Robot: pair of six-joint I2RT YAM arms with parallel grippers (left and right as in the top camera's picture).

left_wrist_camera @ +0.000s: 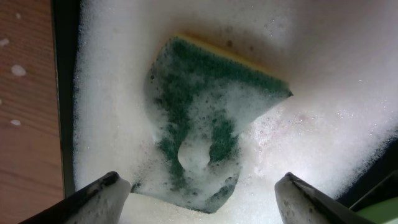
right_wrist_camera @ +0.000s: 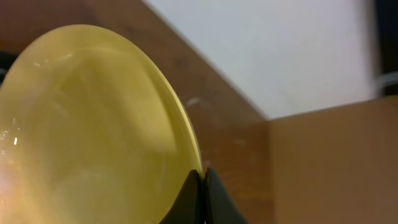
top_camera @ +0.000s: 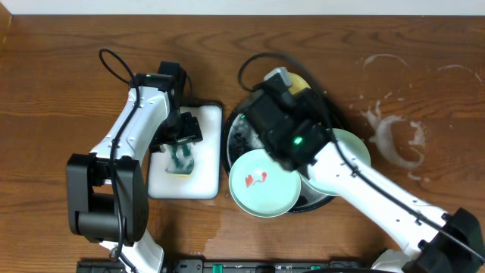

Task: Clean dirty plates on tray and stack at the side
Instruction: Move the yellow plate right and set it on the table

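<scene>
Right gripper (right_wrist_camera: 203,186) jaws pressed together, pinching the rim of the small round yellow plastic plate (right_wrist_camera: 93,124), which is tilted on edge over the far side of the large round black tray (top_camera: 228,144). Two pale mint-green plates (top_camera: 264,182) lie on the tray, the nearer one red-smeared. Left gripper (left_wrist_camera: 202,198) spread wide above the green-and-yellow sponge (left_wrist_camera: 205,118) in the foamy black rectangular tray (top_camera: 204,186). Plate looks light, stiff, probably wet and slippery. A thin rim pinch may swivel, so bite deeper on the rim.

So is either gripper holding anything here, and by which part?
The right gripper pinches the yellow plate by its rim. The left gripper holds nothing, open above the sponge.
</scene>
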